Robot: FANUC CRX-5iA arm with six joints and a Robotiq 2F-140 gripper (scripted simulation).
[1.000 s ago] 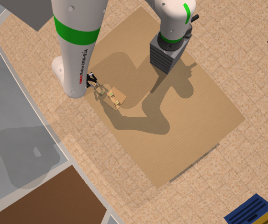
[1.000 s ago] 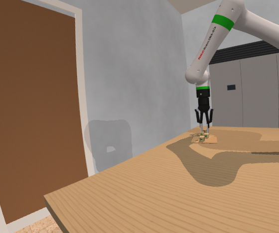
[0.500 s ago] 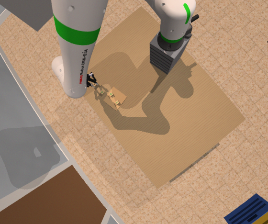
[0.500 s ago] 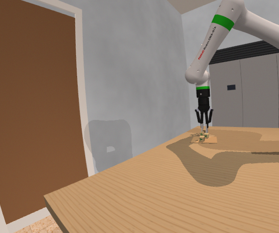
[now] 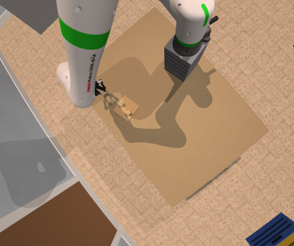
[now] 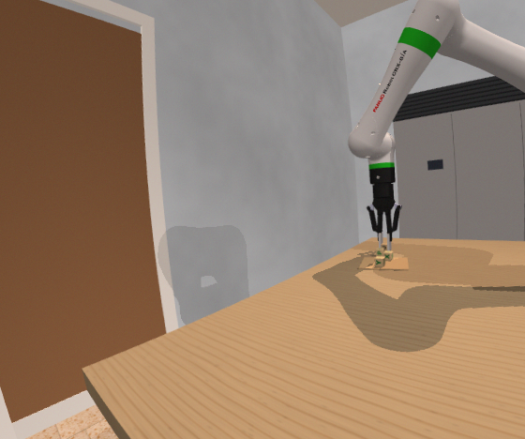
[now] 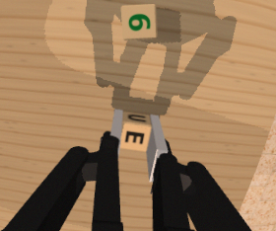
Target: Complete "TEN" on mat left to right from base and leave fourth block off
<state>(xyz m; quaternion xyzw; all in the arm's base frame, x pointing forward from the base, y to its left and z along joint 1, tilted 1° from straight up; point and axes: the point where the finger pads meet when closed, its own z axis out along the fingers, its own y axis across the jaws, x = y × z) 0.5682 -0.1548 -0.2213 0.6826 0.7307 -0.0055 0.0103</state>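
In the wrist view my gripper (image 7: 134, 125) is shut on a wooden block with a black E (image 7: 133, 138) on top, its fingers pressing on both sides. The block is resting on the wooden table, off the mat. A block marked 6 (image 7: 140, 23) lies on the table just beyond it, in the gripper's shadow. From above, the gripper (image 5: 102, 92) is next to the arm's link, the 6 block (image 5: 112, 100) is beside the mat (image 5: 127, 107), and two blocks (image 5: 121, 103) (image 5: 128, 113) sit on the mat. Their letters are too small to read.
The table's edge and the tiled floor are close on the right in the wrist view (image 7: 274, 179). The arm's base (image 5: 184, 58) stands on the table's far side. A wall (image 6: 253, 142) runs alongside the table near the mat (image 6: 385, 264).
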